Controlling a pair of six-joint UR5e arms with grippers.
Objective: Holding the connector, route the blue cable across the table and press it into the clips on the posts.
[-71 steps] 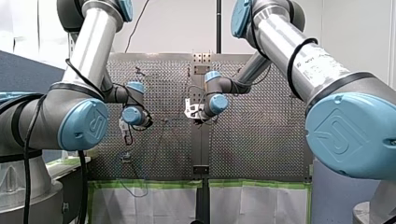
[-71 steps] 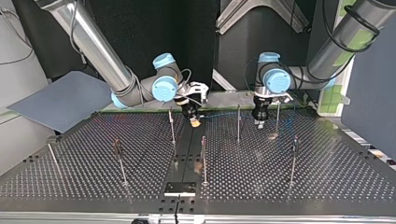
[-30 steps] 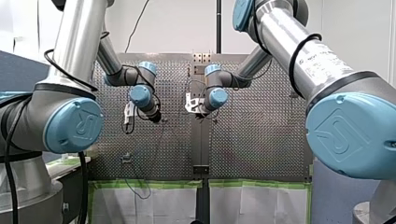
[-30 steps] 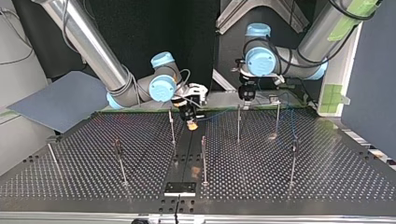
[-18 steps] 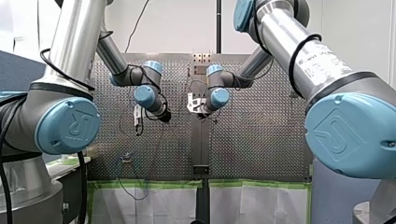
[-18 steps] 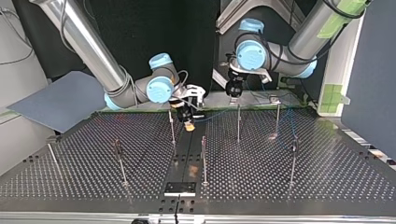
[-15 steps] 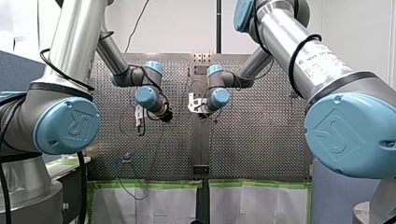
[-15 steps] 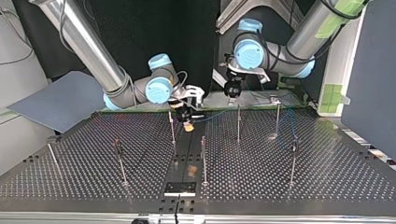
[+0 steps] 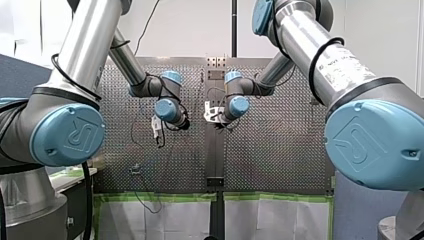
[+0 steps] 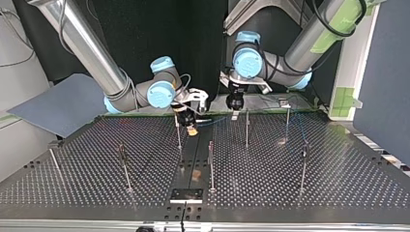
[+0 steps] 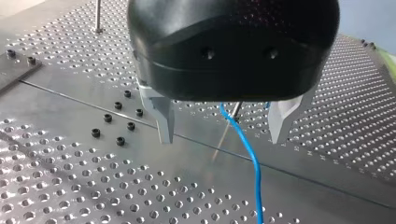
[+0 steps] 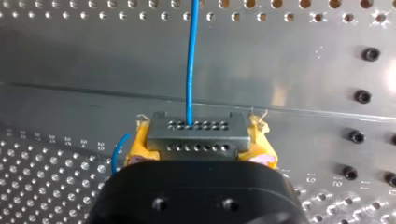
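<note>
1. At the near edge of the top view a small black plate (image 10: 186, 195) lies on the middle strip of the perforated table (image 10: 314, 193).
2. Just behind it stands the near row of thin upright posts; the middle post (image 10: 211, 164) is beside the strip; the left post (image 10: 124, 166) carries a dark clip (image 10: 120, 151) near its top; the right post (image 10: 303, 164) stands well apart on the other side.
3. Further back is a second row; the inner post (image 10: 178, 130) stands left of the strip, the centre post (image 10: 246, 128) right of it, and the far post (image 10: 287, 121) beyond that.
4. My right gripper (image 10: 192, 129) comes in tilted from the view's left and hangs above the strip, just beside the inner post; in the right wrist view its yellow pads (image 12: 140, 142) are clamped on both sides of the grey connector (image 12: 196, 135), so this claw is holding the connector.
5. The blue cable (image 12: 189, 60) leaves a hole in the connector's face and runs straight ahead over the table; in the top view it goes toward the view's right along the far edge; whether it sits in any clip I cannot tell.
6. Farthest back, my left gripper (image 11: 219, 140) hangs over the table's far edge near the centre post's top; its metal fingers (image 11: 161, 116) are spread wide and hold nothing; the cable passes through the gap below them, touching neither.
</note>
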